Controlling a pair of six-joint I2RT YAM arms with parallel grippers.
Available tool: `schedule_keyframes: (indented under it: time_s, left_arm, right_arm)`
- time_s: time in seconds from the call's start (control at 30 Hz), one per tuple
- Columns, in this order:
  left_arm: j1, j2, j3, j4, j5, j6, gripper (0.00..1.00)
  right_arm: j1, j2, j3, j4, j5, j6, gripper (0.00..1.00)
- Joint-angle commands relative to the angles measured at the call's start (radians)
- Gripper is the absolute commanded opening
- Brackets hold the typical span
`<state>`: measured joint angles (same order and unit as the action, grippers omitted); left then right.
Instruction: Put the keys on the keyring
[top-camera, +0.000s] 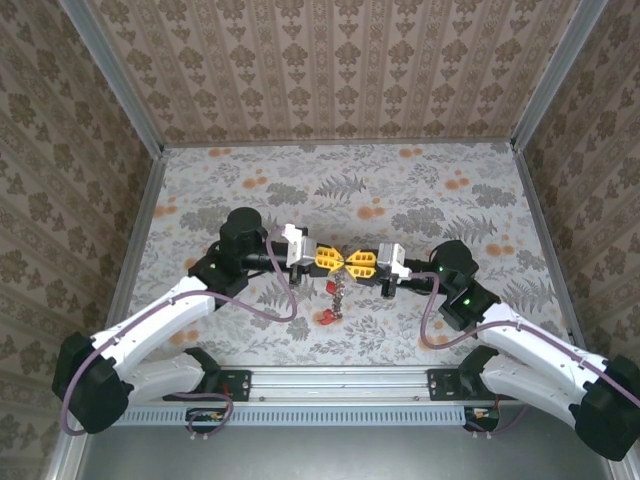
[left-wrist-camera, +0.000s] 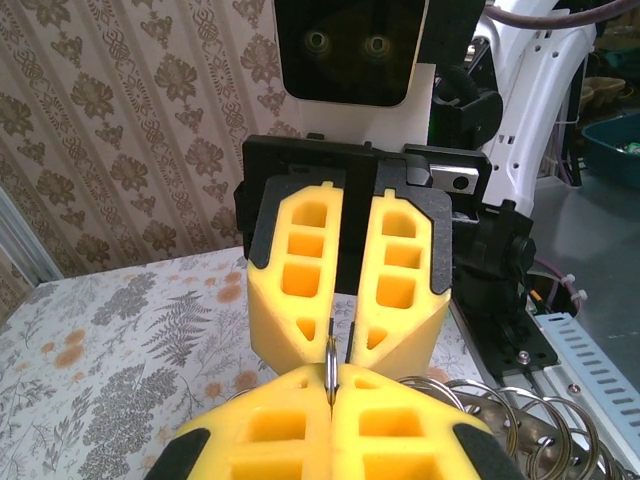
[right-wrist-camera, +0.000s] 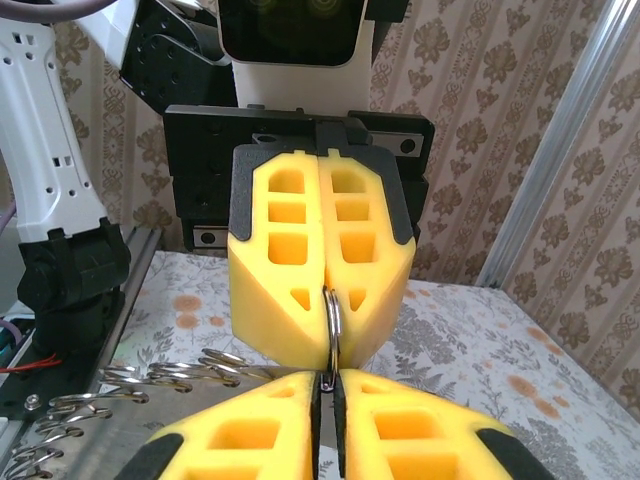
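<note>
Left gripper (top-camera: 336, 261) and right gripper (top-camera: 353, 262) meet tip to tip, the left one's blocky yellow fingers clamping the thin metal keyring (right-wrist-camera: 333, 320). The keys (top-camera: 334, 292) dangle over the floral table (top-camera: 420, 190), with wire coils (left-wrist-camera: 500, 415) nearby.

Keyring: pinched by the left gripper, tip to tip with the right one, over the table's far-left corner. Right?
Wrong spot. In the top external view the left gripper and right gripper meet tip to tip over the middle of the table; only the left one pinches the keyring.

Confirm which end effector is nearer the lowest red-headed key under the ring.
Left, narrowly. The left end effector and right end effector meet tip to tip, only the left one pinching the thin grey metal keyring. The small red-headed key sits below that junction, offset toward the left one's side.
</note>
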<state>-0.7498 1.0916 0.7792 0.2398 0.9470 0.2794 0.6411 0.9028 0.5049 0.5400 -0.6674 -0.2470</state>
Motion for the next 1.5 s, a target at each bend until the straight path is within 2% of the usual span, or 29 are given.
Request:
schedule_keyframes:
  time_s: [0.0, 0.2, 0.37, 0.43, 0.57, 0.7, 0.93, 1.03, 1.4, 1.43, 1.47]
  left_arm:
    - [-0.012, 0.014, 0.024, 0.077, 0.049, -0.022, 0.0]
    - [-0.02, 0.037, 0.029, 0.053, 0.057, -0.002, 0.0]
    - [-0.023, 0.048, 0.032, 0.003, 0.05, 0.033, 0.0]
    - [-0.023, 0.045, 0.031, -0.024, 0.029, 0.043, 0.01]
    - [-0.013, 0.019, 0.039, -0.142, -0.009, 0.106, 0.15]
    - [0.015, 0.011, 0.047, -0.218, 0.006, 0.136, 0.15]
    - [0.026, 0.025, 0.067, -0.265, 0.03, 0.152, 0.14]
    - [0.026, 0.031, 0.071, -0.283, 0.029, 0.168, 0.0]
    - [0.025, 0.029, 0.028, -0.217, -0.007, 0.166, 0.0]
    - [0.026, 0.028, 0.022, -0.199, -0.015, 0.156, 0.0]
    - [0.024, 0.026, 0.016, -0.182, -0.014, 0.151, 0.0]
  right_arm:
    - [0.008, 0.016, 0.049, -0.026, -0.06, -0.025, 0.19]
    - [0.008, 0.02, 0.07, -0.072, -0.064, -0.056, 0.16]
    - [0.008, 0.026, 0.073, -0.074, -0.064, -0.059, 0.0]
    - [0.008, 0.022, 0.07, -0.092, -0.035, -0.06, 0.0]
    - [0.004, 0.004, 0.06, -0.157, 0.035, -0.074, 0.0]
    - [0.003, 0.0, 0.05, -0.185, 0.056, -0.074, 0.0]
    - [0.003, 0.016, 0.069, -0.259, 0.073, -0.104, 0.0]
    - [0.003, 0.017, 0.07, -0.271, 0.076, -0.112, 0.0]
    - [0.003, 0.017, 0.028, -0.216, 0.063, -0.088, 0.0]
    - [0.002, 0.019, 0.022, -0.213, 0.064, -0.087, 0.01]
    - [0.0, 0.023, 0.016, -0.213, 0.057, -0.086, 0.07]
